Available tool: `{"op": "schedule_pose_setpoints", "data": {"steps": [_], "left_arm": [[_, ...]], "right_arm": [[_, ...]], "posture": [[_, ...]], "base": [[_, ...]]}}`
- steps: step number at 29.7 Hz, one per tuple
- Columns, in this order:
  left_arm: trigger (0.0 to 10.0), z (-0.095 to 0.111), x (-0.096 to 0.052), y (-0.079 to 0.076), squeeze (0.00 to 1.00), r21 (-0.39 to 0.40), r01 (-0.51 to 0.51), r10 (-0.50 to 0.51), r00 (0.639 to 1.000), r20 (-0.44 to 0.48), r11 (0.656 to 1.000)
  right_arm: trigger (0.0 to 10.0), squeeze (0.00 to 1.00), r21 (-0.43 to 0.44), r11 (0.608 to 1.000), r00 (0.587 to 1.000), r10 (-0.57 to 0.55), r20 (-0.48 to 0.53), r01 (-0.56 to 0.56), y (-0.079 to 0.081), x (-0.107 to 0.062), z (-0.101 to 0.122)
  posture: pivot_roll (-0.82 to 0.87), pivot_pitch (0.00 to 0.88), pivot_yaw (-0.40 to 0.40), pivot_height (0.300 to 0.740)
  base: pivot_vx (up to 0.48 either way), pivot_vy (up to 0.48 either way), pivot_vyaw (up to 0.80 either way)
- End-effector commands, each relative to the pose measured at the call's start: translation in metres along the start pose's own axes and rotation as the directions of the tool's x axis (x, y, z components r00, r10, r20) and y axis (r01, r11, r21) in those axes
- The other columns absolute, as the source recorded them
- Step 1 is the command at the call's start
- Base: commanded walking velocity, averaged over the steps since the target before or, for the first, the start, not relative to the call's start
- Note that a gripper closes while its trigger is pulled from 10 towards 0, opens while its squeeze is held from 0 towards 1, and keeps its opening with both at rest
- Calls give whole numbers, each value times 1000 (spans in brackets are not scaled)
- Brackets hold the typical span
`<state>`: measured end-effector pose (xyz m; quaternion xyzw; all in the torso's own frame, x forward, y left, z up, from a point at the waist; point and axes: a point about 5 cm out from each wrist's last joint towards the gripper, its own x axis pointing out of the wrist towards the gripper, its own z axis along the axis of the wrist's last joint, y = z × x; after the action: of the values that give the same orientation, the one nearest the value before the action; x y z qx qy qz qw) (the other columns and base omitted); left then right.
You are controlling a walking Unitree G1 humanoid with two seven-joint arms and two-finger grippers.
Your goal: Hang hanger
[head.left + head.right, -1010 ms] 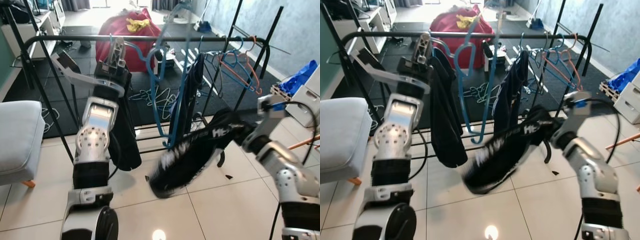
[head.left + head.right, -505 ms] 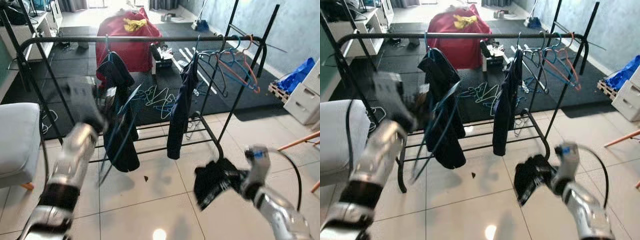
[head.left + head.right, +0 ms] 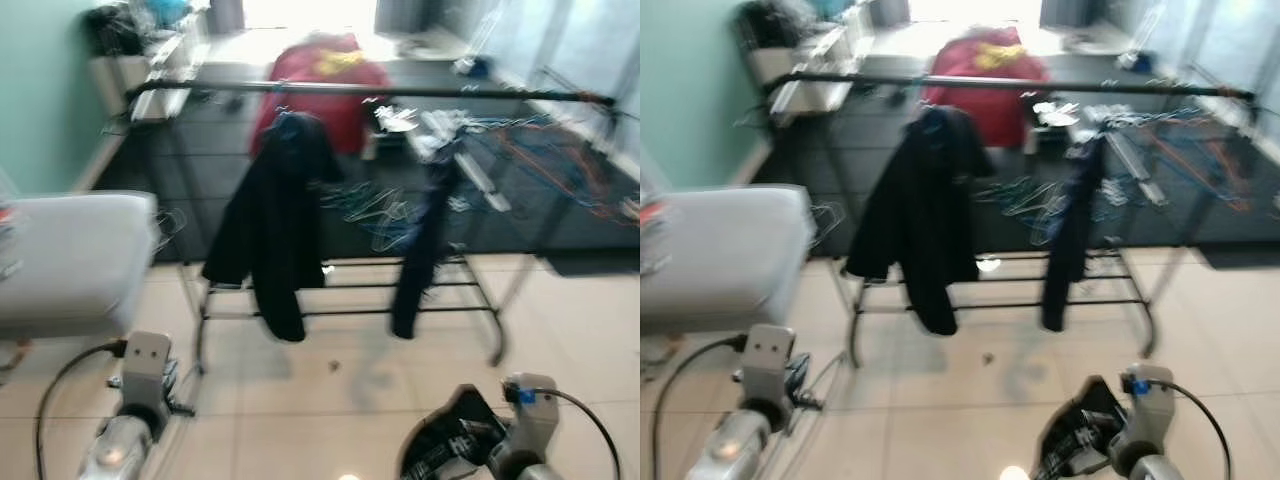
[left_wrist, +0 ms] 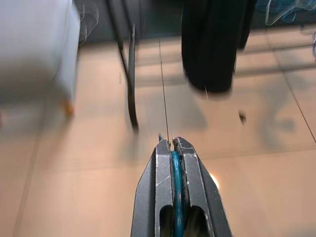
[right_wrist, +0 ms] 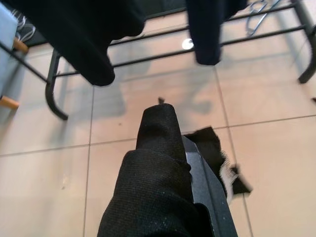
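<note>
Fingers of the left gripper [image 4: 174, 148] pinch a thin blue hanger [image 4: 177, 197] tight. Right gripper [image 5: 170, 143] clamps black cloth [image 5: 153, 187], low in frame.

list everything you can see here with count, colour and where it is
clothes rack: one, black, across the middle of the room on the tile floor
T-shirt: one, black, hanging on the rack's left part
dark garment: one, navy or black, hanging right of the T-shirt
loose hangers: several, pale, on the dark mat behind the rack; count unclear
hangers on the rail: several, blue and orange, at the rack's right end, blurred
red bag: one, red with yellow on top, beyond the rack
seat: one, grey, at the left
blue hanger: one, pinched between the left gripper's jaws
black cloth: one, draped over the right gripper
left gripper: low, above the tiles
right gripper: low, above the tiles
</note>
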<state>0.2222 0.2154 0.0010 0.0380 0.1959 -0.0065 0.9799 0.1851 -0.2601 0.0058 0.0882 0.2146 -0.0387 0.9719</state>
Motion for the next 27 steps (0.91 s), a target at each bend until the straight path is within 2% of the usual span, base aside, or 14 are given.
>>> {"op": "schedule_pose_setpoints", "data": {"steps": [1, 2, 4, 5, 7, 9, 27], "left_arm": [[10000, -6, -3, 0, 0, -25, -4, 4, 1000, -3, 1000], [10000, -6, -3, 0, 0, -25, -4, 4, 1000, -3, 1000], [10000, -7, -6, -2, 0, -110, 10, -10, 1000, 1, 994], [10000, -7, -6, -2, 0, -110, 10, -10, 1000, 1, 994], [10000, -6, -5, -2, 0, -228, 58, -57, 998, 9, 972], [10000, -5, -4, 0, 0, -252, 60, -58, 998, 14, 966], [10000, -3, 2, 0, 0, -262, 90, -85, 996, 32, 961]], "right_arm": [[10000, 0, 5, 1000, 1000, -27, 6, 27, -6, -6, -8], [10000, 0, 5, 1000, 1000, -27, 6, 27, -6, -6, -8], [10000, 0, 33, 999, 999, -39, -10, 40, -11, -11, -18], [10000, 0, 33, 999, 999, -39, -10, 40, -11, -11, -18], [10000, 0, 96, 994, 999, -53, -4, 53, -13, -13, -23], [10000, 0, 109, 993, 999, -51, -5, 51, -13, -12, -24], [10000, 0, 128, 991, 1000, -27, -9, 28, -20, -1, -26]], "posture": [[-16, 67, -33, 740], [-16, 67, -33, 740], [-11, 64, -35, 740], [-11, 64, -35, 740], [-3, 67, -40, 740], [-6, 64, -43, 740], [-14, 83, -41, 740]], "base": [[0, 0, 725], [0, 0, 725], [0, 0, 709], [0, 0, 700], [0, 0, 587], [0, 0, 584], [0, 0, 585]]}}
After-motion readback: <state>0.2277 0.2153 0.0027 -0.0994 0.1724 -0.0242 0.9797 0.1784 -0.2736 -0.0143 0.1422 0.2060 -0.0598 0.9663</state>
